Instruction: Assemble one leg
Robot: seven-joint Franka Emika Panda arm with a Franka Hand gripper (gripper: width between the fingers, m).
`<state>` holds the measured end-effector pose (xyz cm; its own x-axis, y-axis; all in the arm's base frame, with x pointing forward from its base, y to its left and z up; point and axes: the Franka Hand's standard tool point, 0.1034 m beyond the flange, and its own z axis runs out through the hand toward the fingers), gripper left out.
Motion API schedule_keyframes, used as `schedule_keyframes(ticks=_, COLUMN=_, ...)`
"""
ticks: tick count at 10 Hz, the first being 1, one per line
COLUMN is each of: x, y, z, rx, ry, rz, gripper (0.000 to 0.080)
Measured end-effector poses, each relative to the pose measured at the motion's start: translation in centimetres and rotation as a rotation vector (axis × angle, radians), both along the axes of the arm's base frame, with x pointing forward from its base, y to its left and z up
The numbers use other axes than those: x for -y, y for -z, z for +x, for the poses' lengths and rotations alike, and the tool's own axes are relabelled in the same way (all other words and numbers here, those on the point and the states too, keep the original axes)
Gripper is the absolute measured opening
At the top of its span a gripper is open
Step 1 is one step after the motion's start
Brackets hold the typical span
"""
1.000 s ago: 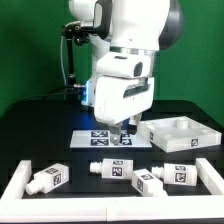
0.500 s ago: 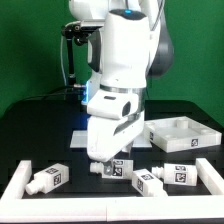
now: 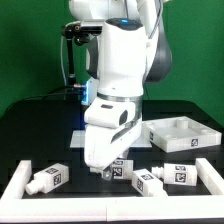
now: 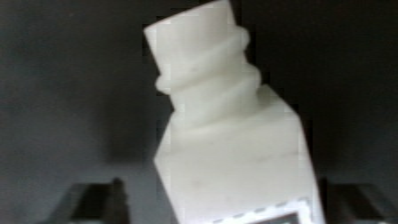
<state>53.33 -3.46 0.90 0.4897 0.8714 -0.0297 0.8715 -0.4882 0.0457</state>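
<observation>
Gripper (image 3: 106, 172) low over tagged leg (image 4: 222, 130), jaws apart astride it; neighbouring leg (image 3: 148, 181) close at four o'clock, tray (image 3: 185, 143) at two o'clock.

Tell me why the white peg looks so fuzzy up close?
Wrist view: the leg fills the frame, very near the lens, so its edges and tag look soft and washed out. Exterior view: sharper and evenly lit, and the tags on the other legs show plainly against the dark table.
</observation>
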Motion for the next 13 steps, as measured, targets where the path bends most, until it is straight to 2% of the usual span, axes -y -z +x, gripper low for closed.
schedule_keyframes(ticks=1, x=0.0, y=0.0, z=0.0, rx=0.0, ry=0.0, rz=0.0, gripper=0.028)
schedule_keyframes(ticks=4, x=0.2, y=0.0, z=-0.5, rx=-0.005, ry=0.009, rz=-0.001, gripper=0.0281)
schedule_keyframes(ticks=5, x=0.8, y=-0.2, z=-2.1, rx=-0.023, ry=0.025, rz=-0.007, gripper=0.0281)
schedule_keyframes(ticks=7, x=2.7, y=-1.9, z=-6.1, rx=-0.012, ry=0.049, rz=-0.014, gripper=0.0281)
schedule_keyframes(ticks=8, x=3.7, y=-2.3, z=-8.5, rx=-0.001, ry=0.076, rz=-0.013, gripper=0.0281)
schedule_keyframes(ticks=9, x=4.0, y=-2.1, z=-9.5, rx=-0.013, ry=0.092, rz=-0.011, gripper=0.0281)
schedule_keyframes(ticks=13, x=4.0, y=-2.0, z=-9.5, rx=-0.016, ry=0.092, rz=-0.01, gripper=0.0281)
